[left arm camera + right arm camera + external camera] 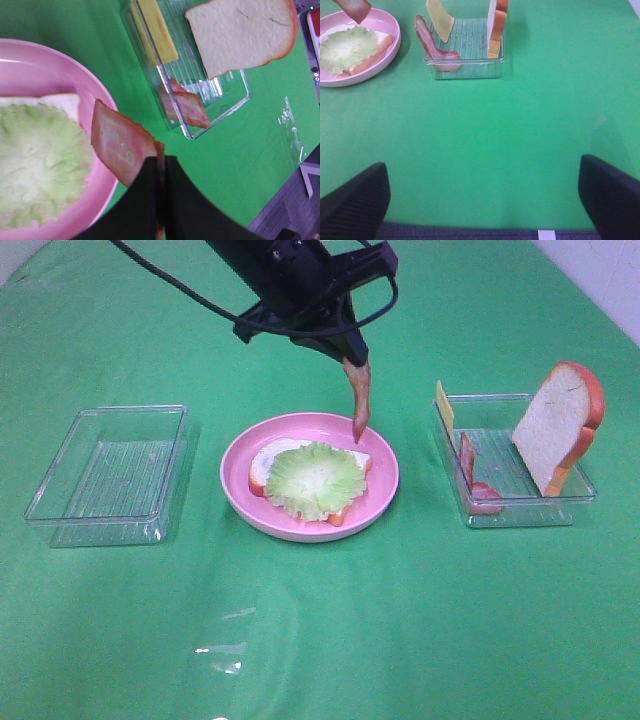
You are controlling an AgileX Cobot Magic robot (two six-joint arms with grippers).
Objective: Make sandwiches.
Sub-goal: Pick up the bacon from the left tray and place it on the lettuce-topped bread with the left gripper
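My left gripper (352, 356) reaches across the middle, shut on a reddish-brown bacon strip (359, 400) that hangs over the far right rim of the pink plate (390, 478). On the plate lies a white bread slice (262, 462) with pale green lettuce (314, 478) on top. In the left wrist view the fingers (150, 200) pinch the bacon (120, 147) beside the lettuce (35, 165). The right tray (520, 510) holds a leaning bread slice (555, 425), yellow cheese (444, 405) and another bacon strip (472, 480). My right gripper (482, 200) is open and empty, over bare cloth.
An empty clear tray (105, 475) stands left of the plate. Everything sits on a green cloth (320, 620). A small clear plastic scrap (225, 650) lies on the cloth near the front. The right wrist view shows the plate (385, 22) and right tray (465, 67) far ahead.
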